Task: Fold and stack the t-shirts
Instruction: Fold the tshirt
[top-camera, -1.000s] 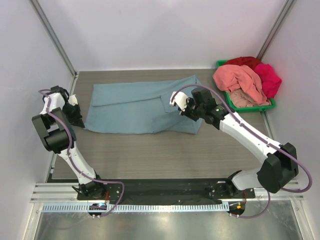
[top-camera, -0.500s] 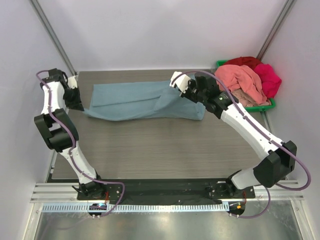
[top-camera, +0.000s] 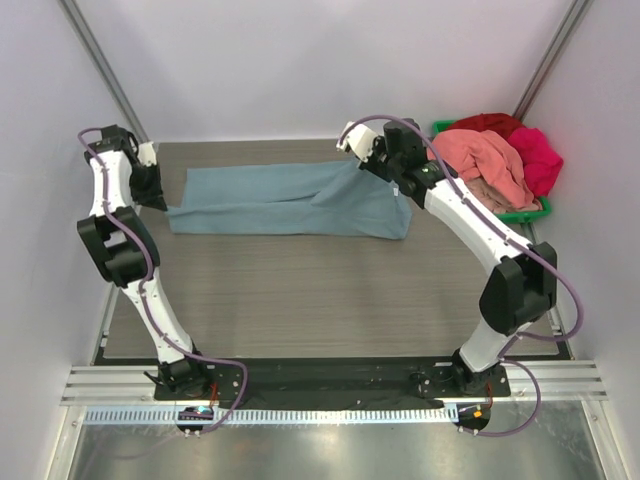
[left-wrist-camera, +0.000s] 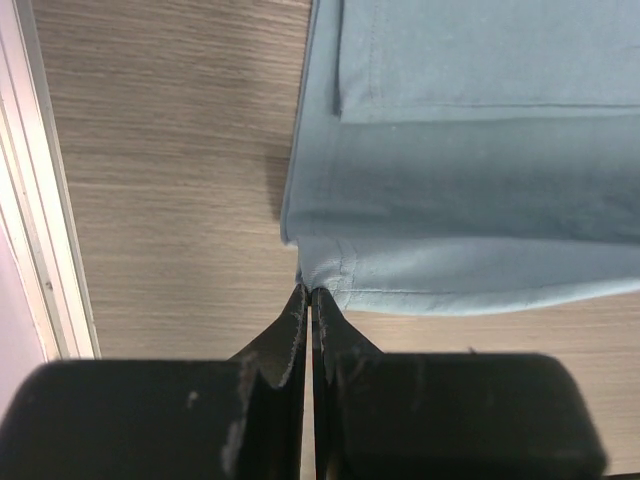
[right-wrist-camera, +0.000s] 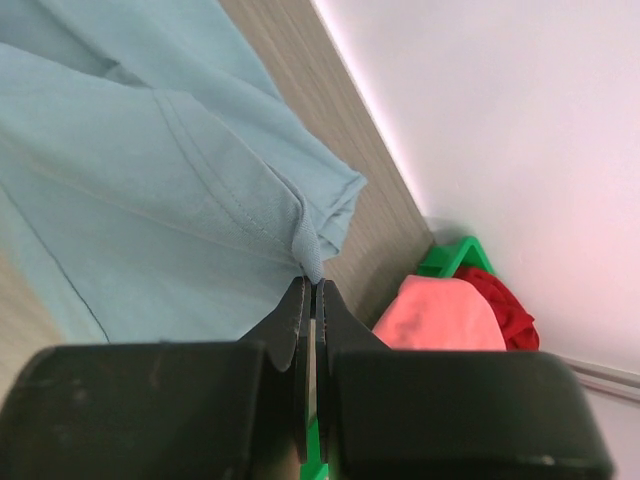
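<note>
**A:** What does your left arm (top-camera: 150, 300) look like, colour-wise?

**B:** White link shells with chunky black joint housings. Your right arm (top-camera: 470, 225) matches it. A purple cable (top-camera: 246, 378) trails along each arm.

**A:** And the ends?

**B:** Your left gripper (left-wrist-camera: 307, 292) is matte black, with tapered fingers finely toothed on the inner edges. There are pale scuff specks on the block behind them. Your right gripper (right-wrist-camera: 311, 285) has the same black build, with fewer marks.

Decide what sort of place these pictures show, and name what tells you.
Probably a robot lab test cell, not a home: a left arm and right arm bolted to a metal rail, plain white panels boxing in the table, and a green bin heaped with t-shirts.
</note>
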